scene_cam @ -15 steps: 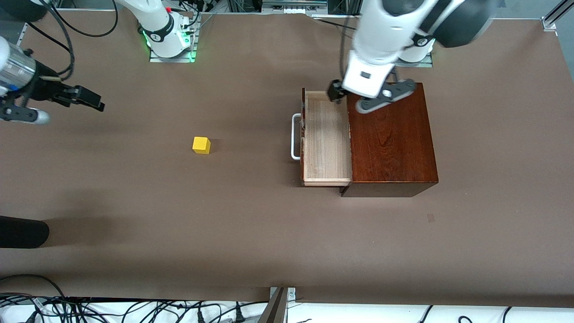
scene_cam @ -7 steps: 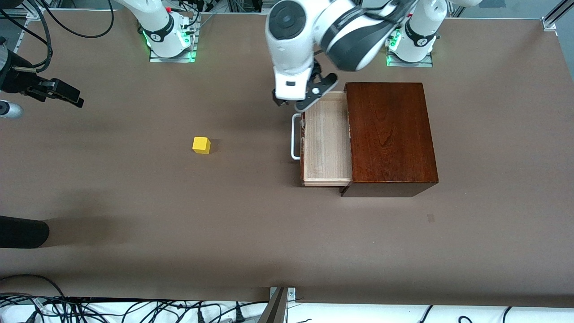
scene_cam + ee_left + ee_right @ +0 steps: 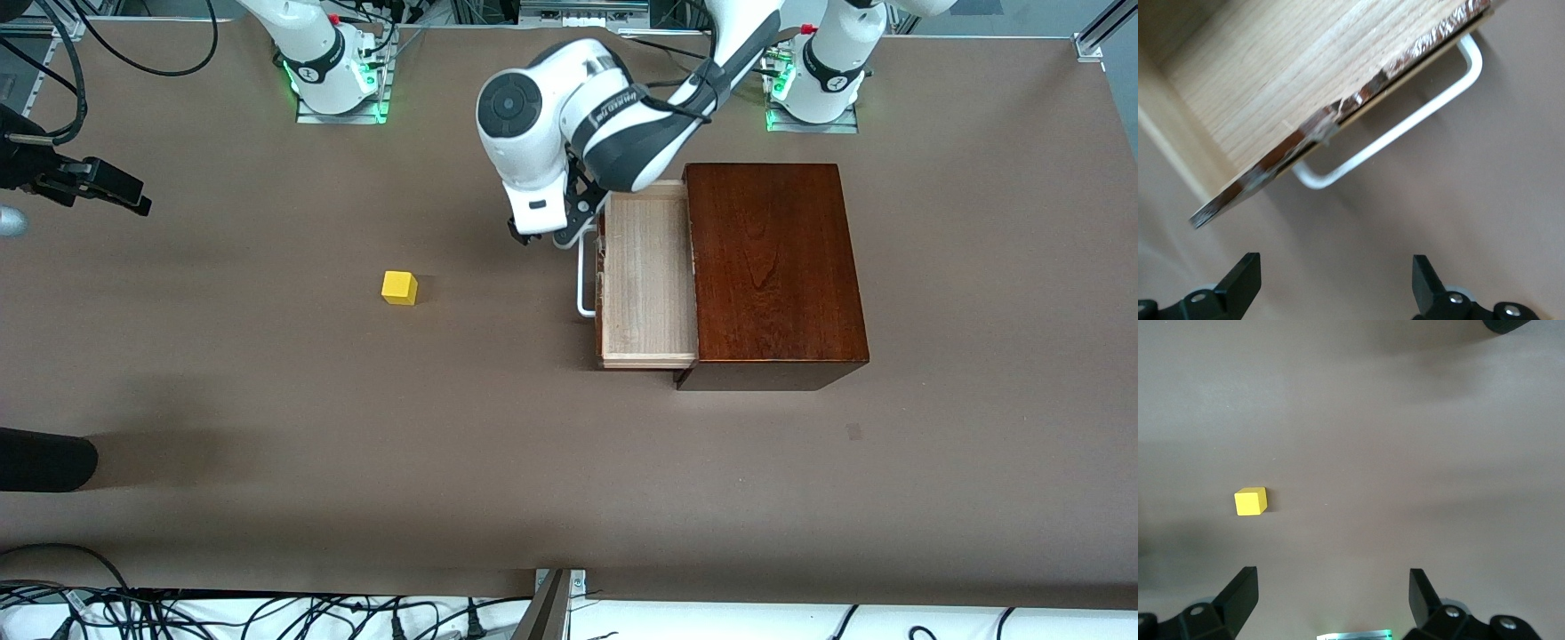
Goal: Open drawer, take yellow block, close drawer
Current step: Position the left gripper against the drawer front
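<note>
The drawer (image 3: 647, 280) stands pulled out of the dark mahogany box (image 3: 773, 267), and its pale tray is empty. Its white bar handle (image 3: 584, 284) faces the right arm's end of the table. The yellow block (image 3: 399, 287) lies on the bare table, well apart from the drawer front. My left gripper (image 3: 542, 235) hangs open over the table beside the handle's end farther from the camera, touching nothing. In the left wrist view the handle (image 3: 1405, 127) and the tray (image 3: 1305, 73) lie ahead of the open left gripper (image 3: 1336, 280). My right gripper (image 3: 124, 196) waits open at the right arm's end; in its wrist view it (image 3: 1331, 593) looks down on the block (image 3: 1250, 501).
A black rounded object (image 3: 44, 458) juts in at the right arm's end, nearer the camera. Cables (image 3: 267, 613) run along the table's near edge. The two arm bases (image 3: 333, 76) (image 3: 818, 80) stand along the edge farthest from the camera.
My left arm has swung from over the box and the drawer's back corner to beside the handle. The right gripper has drifted a little toward the table's end. Drawer and block have not moved.
</note>
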`<action>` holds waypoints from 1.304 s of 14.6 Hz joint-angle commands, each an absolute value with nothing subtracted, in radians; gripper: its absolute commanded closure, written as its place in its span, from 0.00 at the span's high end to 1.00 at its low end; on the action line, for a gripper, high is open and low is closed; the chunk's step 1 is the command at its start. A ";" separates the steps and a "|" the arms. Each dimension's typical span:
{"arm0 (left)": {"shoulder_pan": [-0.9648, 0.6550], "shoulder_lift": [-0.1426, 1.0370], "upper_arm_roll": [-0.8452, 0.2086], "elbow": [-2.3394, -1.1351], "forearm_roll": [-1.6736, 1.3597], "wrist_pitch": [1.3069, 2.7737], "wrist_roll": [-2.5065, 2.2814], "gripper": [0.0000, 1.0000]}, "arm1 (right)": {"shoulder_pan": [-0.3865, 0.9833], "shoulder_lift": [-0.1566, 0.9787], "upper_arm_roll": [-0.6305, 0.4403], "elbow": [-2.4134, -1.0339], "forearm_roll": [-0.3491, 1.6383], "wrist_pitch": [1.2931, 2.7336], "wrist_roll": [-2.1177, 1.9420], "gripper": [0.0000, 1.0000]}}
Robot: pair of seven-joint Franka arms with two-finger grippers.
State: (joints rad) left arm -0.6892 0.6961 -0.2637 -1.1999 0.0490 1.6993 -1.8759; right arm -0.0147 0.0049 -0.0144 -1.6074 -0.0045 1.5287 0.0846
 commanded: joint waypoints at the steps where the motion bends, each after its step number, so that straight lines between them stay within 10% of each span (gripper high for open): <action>1: -0.701 0.738 -0.245 -1.155 0.084 1.692 -1.901 1.00 | -0.038 0.018 0.012 -1.578 -0.011 1.537 0.069 1.00; 19: -0.716 0.798 -0.206 -1.173 0.170 1.721 -2.031 1.00 | -0.035 0.035 0.011 -1.578 -0.003 1.571 0.067 1.00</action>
State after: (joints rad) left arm -0.7087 0.7837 -0.2084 -1.1969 0.1423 1.7251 -2.0087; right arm -0.0149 0.0212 -0.0051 -1.6067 -0.0044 1.5772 0.0739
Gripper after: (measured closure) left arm 0.000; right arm 0.000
